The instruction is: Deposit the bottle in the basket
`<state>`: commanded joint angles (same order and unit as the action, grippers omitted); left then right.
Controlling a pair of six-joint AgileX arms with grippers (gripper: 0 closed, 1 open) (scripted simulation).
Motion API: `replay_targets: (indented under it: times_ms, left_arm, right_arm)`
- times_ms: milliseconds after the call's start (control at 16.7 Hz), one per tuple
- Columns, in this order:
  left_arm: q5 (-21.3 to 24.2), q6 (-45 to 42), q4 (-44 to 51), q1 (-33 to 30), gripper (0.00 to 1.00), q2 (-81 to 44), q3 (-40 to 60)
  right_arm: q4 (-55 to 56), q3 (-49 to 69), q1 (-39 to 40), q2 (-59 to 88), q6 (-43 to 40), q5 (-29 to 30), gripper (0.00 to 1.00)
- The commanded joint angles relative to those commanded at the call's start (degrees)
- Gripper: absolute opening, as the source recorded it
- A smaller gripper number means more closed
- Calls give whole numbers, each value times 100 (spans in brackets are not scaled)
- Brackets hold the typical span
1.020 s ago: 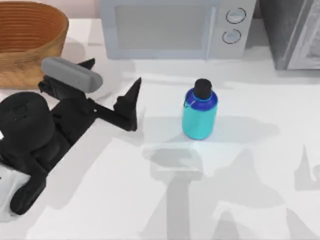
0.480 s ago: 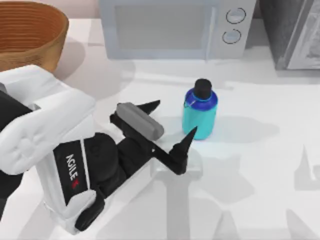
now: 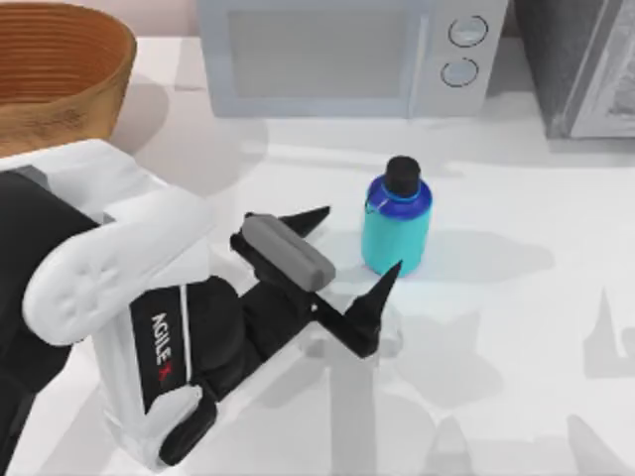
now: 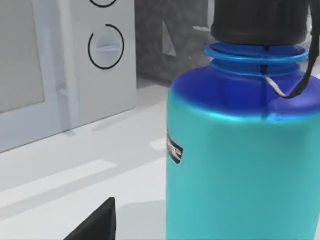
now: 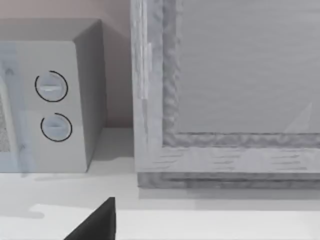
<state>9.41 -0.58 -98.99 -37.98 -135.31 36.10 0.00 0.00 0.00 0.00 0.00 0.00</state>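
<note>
Left hand (image 3: 353,265): spread wide, empty, at the bottle's (image 3: 397,230) 8 o'clock
Basket (image 3: 60,69): 10 o'clock, well apart
Risk: a finger clips the bottle; it topples

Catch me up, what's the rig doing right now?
The left gripper is open just left of the bottle, its fingers reaching toward it but not yet around it. The bottle stands upright on the table in front of the microwave, capped. The basket sits at the far left corner, with nothing seen inside it. Nothing has been picked up yet.
</note>
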Motion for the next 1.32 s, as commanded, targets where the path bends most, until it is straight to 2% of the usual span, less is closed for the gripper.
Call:
replay_targets:
  times_ms: [240,660,960,1320]
  left_arm:
    - [-20,-1,271,-51,100,-63,358]
    - [-146,2,1258,-181,100,-330,1615]
    - [-157,3,1339,-193,100,-359,1723]
    - [-157,3,1339,-193,55,-359,1723]
  right_arm:
    - [0,0,0,0,0,0,100]
    - [0,0,0,0,0,0,100]
    - [0,0,0,0,0,0,100]
    - [0,0,0,0,0,0,100]
